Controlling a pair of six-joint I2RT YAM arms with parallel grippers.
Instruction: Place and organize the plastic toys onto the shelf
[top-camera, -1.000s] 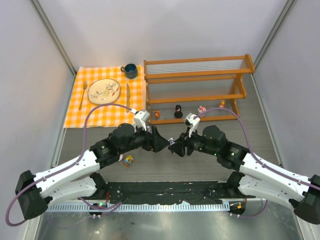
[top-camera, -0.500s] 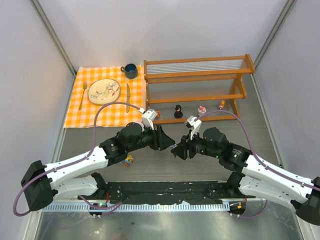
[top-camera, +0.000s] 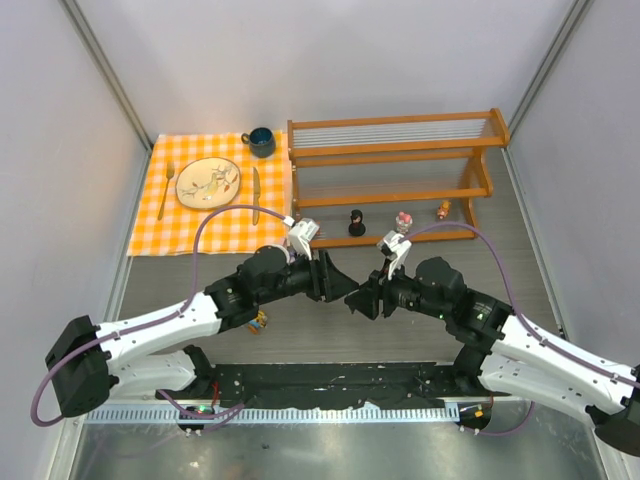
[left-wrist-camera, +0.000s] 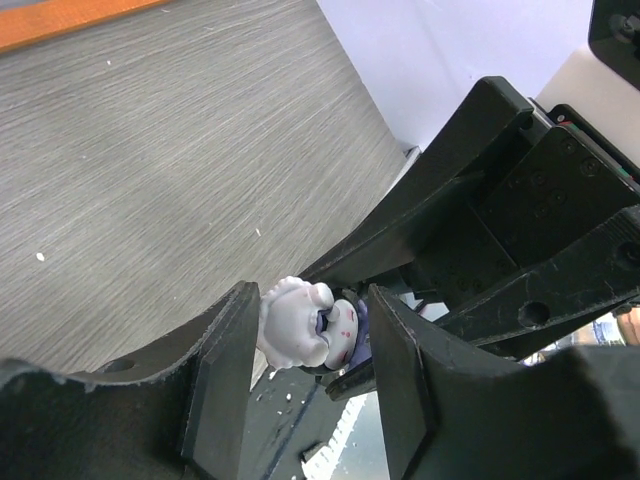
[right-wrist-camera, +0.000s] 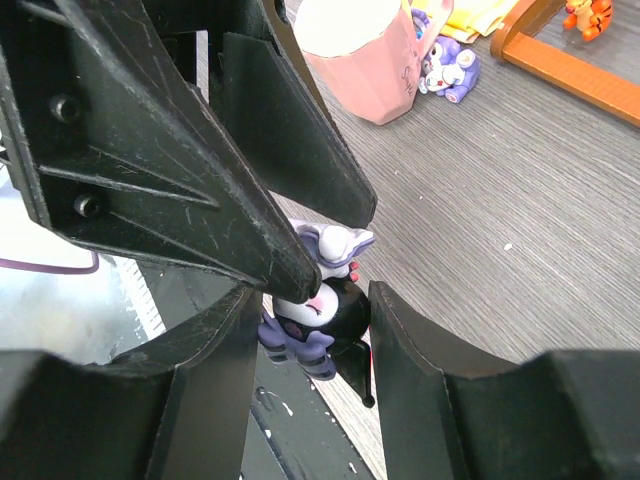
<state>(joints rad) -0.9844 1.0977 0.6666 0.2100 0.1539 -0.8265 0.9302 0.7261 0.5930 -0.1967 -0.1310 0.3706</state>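
Plastic toys (top-camera: 403, 219) are partly sorted, and by the look of it roughly half the job is done. From above, a black figurine (top-camera: 356, 222), a pink-and-white figurine (top-camera: 404, 220) and a small orange figurine (top-camera: 442, 209) stand apart in a row in the lowest tier of the shelf (top-camera: 395, 196), the wide wooden rack at the back of the table (top-camera: 330, 338). The right wrist view adds an orange tiger figurine (right-wrist-camera: 585, 15) just beyond one of the rack's wooden rails. No toy shows on the tiers above.

One toy is held above the table in front of the rack, where the two arms meet nose to nose. This held figurine (right-wrist-camera: 335, 305) has a black head with white and purple parts. It sits between the narrowly parted fingers of the right claw (right-wrist-camera: 312, 292), which grips it. The left claw (left-wrist-camera: 315, 297) is closed to a similar narrow gap around the same toy, with both fingers looking pressed against it. That suggests a hand-over between the arms, though which arm will carry it on cannot be told.

This toy has yet to reach the shelf, and at least two more wait on the table. A purple-and-white figurine (right-wrist-camera: 450, 68) lies against a pink mug (right-wrist-camera: 360, 55). The yellow tablecloth (right-wrist-camera: 475, 15), cut off at the picture's edge, sits just behind it.
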